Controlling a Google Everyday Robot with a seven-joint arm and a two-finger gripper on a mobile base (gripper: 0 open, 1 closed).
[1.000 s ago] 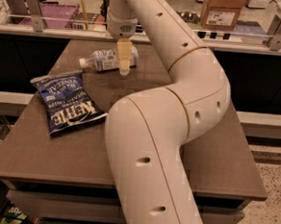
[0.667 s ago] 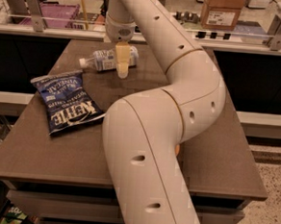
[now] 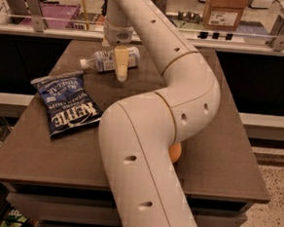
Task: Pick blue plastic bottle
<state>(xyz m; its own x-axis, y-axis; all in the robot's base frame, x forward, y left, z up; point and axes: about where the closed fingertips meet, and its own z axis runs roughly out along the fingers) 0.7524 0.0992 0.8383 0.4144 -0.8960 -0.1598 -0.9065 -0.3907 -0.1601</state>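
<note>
- Since the earlier frame, the gripper (image 3: pixel 120 69) has shifted slightly leftward in view and lower, closing on the blue plastic bottle (image 3: pixel 106 60). The bottle and the Kettle chip bag (image 3: pixel 67 103) have not moved.
- The Kettle chip bag lies flat on the table (image 3: pixel 217 155) and serves as the reference below.
- The blue plastic bottle lies on its side beyond the Kettle chip bag, apart from it. Its long axis runs left-right in view, with the white cap (image 3: pixel 83 62) at the left end.
- The gripper is beyond and right of the Kettle chip bag, pointing down and overlapping the bottle's right half. Whether it is apart, together or touching cannot be told.
- Judgement: the approach crosses the long axis from above, and only a short descent remains.
- An orange round object (image 3: pixel 175 152) sits right of the Kettle chip bag, partly hidden by the arm (image 3: pixel 182 89).
</note>
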